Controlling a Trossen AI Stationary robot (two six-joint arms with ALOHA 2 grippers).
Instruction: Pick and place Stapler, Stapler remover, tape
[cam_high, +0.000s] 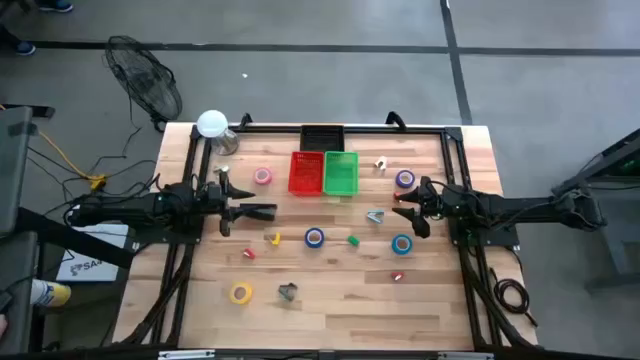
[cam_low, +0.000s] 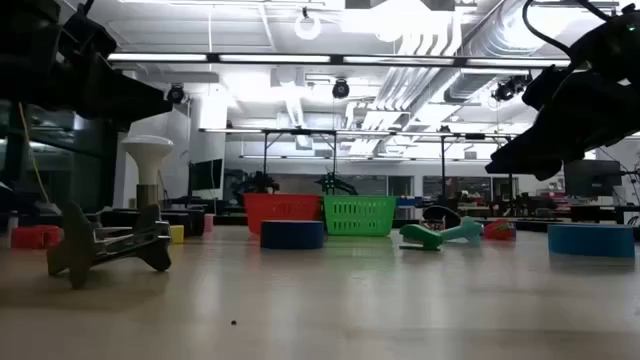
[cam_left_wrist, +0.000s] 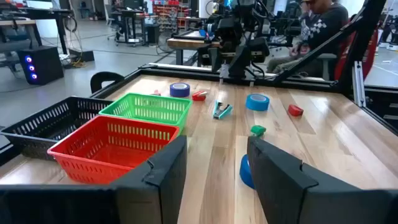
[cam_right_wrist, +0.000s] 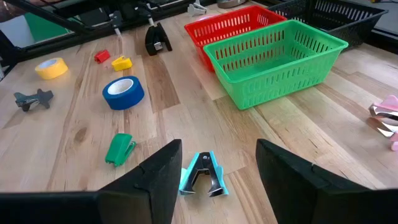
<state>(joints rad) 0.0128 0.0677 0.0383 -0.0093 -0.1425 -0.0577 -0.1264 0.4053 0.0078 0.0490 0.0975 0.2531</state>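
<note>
Wooden table (cam_high: 330, 290) in a big open lab, grey floor around it, floor fan and cables off to the left.

Baskets at the back centre: black basket (cam_high: 322, 137) furthest, red basket (cam_high: 306, 172) and green basket (cam_high: 341, 172) side by side in front of it.

Left gripper (cam_high: 268, 211) hangs above the table left of centre, pointing at the middle, fingers (cam_left_wrist: 163, 177) parted, gap clear, holding nothing. Left wrist view looks past the red and green baskets towards the other arm.

Right gripper (cam_high: 402, 208) hangs over the right side, pointing inward, fingers (cam_right_wrist: 155, 180) part open, nothing held. Teal staple remover (cam_right_wrist: 204, 174) lies on the wood just ahead of them, in line with the gap; not touching as far as I can tell.

Tape rolls:
- pink tape (cam_high: 262, 177), left of the red basket
- purple tape (cam_high: 404, 179), right of the green basket
- blue tape (cam_high: 314, 238), centre
- second blue tape (cam_high: 401, 244), just in front of the right gripper
- yellow tape (cam_high: 240, 293), front left

Grey staple remover (cam_high: 288, 291) beside the yellow tape. Small bits on the wood: green clip (cam_right_wrist: 119, 150), yellow piece (cam_high: 273, 238), red piece (cam_high: 398, 276).

Stapler: can't make it out anywhere.
</note>
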